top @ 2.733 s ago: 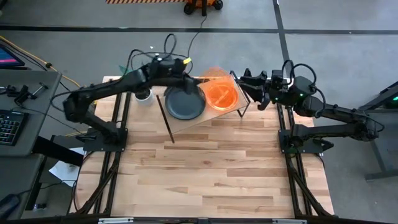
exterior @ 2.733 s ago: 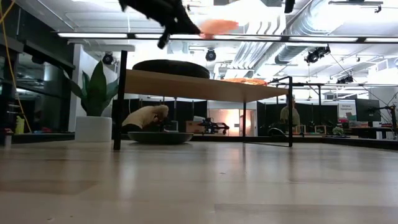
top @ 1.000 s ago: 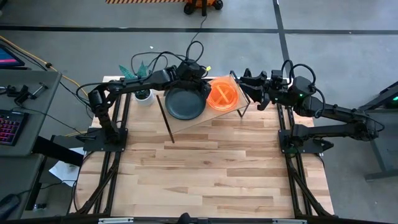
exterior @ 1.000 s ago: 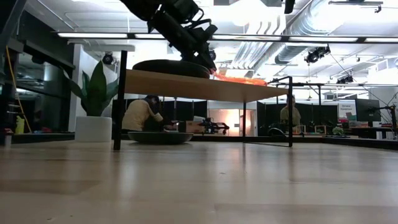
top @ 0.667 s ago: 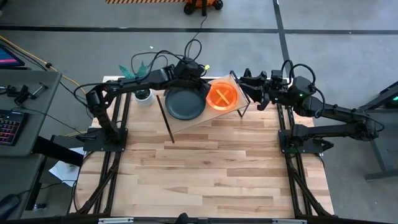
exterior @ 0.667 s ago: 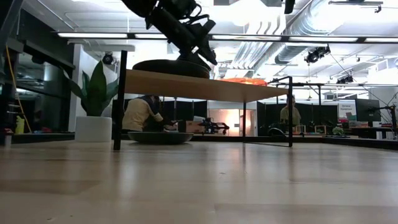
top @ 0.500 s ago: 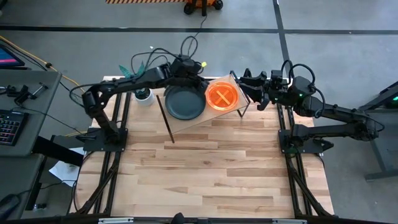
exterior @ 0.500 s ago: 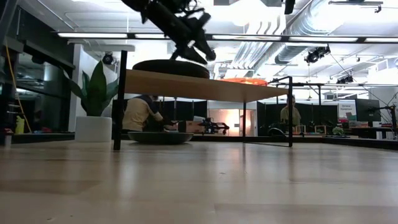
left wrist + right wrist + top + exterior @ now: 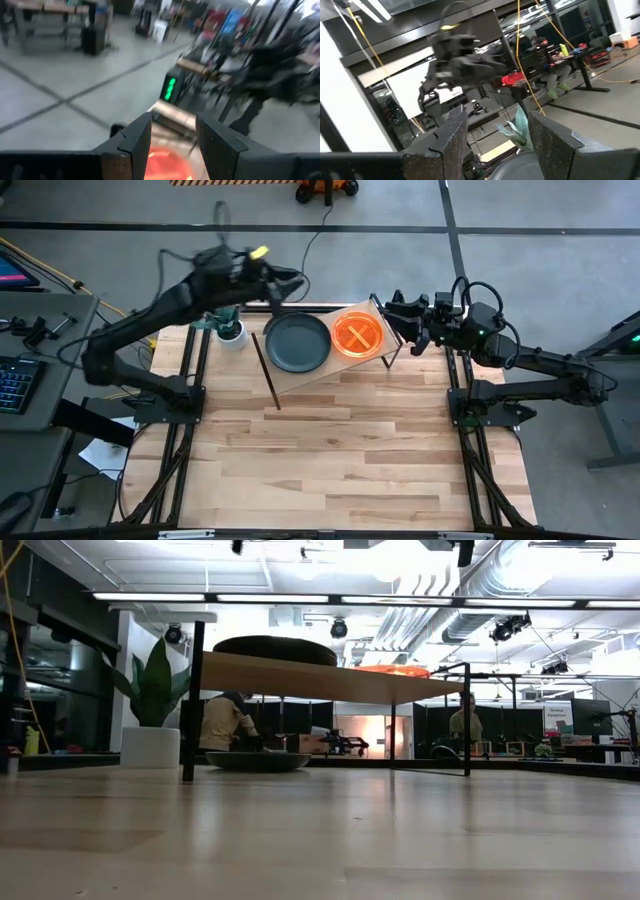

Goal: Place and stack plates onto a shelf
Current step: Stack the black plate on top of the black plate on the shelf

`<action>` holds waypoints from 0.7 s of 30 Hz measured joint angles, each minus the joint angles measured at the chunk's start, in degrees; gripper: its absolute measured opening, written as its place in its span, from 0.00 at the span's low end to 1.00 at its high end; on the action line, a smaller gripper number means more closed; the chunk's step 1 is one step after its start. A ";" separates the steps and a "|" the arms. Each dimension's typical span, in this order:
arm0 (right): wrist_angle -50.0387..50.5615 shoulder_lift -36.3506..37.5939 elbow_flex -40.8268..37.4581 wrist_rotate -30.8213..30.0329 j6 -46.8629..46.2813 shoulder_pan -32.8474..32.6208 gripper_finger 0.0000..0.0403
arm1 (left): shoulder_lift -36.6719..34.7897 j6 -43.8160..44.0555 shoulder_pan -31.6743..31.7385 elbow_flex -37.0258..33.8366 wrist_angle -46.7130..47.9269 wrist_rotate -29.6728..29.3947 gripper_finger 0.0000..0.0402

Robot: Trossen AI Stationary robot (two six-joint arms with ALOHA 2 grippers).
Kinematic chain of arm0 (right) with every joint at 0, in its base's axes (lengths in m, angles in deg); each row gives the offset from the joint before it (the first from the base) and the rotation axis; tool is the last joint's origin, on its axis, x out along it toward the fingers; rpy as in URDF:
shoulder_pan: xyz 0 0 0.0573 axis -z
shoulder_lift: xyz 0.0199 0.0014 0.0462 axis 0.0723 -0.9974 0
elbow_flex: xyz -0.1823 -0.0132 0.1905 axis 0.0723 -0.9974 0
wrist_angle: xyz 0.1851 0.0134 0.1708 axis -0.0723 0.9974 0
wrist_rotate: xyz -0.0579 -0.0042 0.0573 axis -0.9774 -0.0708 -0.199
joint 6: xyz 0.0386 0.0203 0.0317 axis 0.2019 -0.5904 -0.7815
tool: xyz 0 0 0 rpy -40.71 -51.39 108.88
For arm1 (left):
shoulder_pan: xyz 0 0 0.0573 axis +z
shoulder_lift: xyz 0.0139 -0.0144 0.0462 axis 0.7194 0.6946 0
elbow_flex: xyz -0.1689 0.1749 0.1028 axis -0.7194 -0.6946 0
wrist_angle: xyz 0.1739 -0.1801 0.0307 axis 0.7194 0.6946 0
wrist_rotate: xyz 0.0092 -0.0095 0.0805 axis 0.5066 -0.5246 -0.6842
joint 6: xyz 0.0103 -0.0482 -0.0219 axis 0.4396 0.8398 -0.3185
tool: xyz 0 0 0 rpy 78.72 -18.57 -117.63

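Left gripper (image 9: pixel 285 283) open – above potted plant (image 9: pixel 229 330), off shelf (image 9: pixel 345 367)

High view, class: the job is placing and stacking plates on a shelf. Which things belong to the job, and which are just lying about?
Belonging to the job:
black plate on the shelf
orange plate beside it
shelf
left gripper, empty
right gripper, waiting

Just lying about:
potted plant
dark dish under the shelf

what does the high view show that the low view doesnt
Only the high view shows both arms: the left end effector raised behind the shelf, the right end effector beside it. Only the low view shows another dark plate on the table beneath the shelf. Both show the black plate and orange plate on the shelf.
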State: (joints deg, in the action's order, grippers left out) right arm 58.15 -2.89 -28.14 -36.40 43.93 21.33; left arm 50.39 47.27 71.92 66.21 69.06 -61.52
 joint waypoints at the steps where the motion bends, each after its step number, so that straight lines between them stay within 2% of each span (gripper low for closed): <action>1: -0.18 -0.28 0.00 -0.30 -0.01 0.00 0.48 | -1.83 0.35 -0.52 -1.47 -1.75 -0.16 0.36; 8: 0.04 -2.79 0.00 -0.32 -1.61 0.00 0.48 | -14.35 3.18 -3.17 -18.35 -18.29 -4.76 0.36; 11: 0.05 -3.86 0.00 -0.33 -3.04 0.00 0.48 | -18.08 5.27 -3.21 -23.94 -21.79 -6.21 0.36; 15: -0.01 -5.45 0.00 -0.33 -3.32 0.00 0.48 | -20.35 6.93 -3.21 -27.30 -21.36 -9.67 0.36; 21: -0.43 -7.37 -0.01 -0.32 -6.08 0.00 0.48 | -19.76 7.06 -3.19 -27.92 -21.26 -11.79 0.36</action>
State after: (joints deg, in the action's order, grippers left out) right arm 57.72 -10.26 -28.14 -36.72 37.85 21.33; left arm 30.64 54.33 68.72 38.30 47.80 -73.31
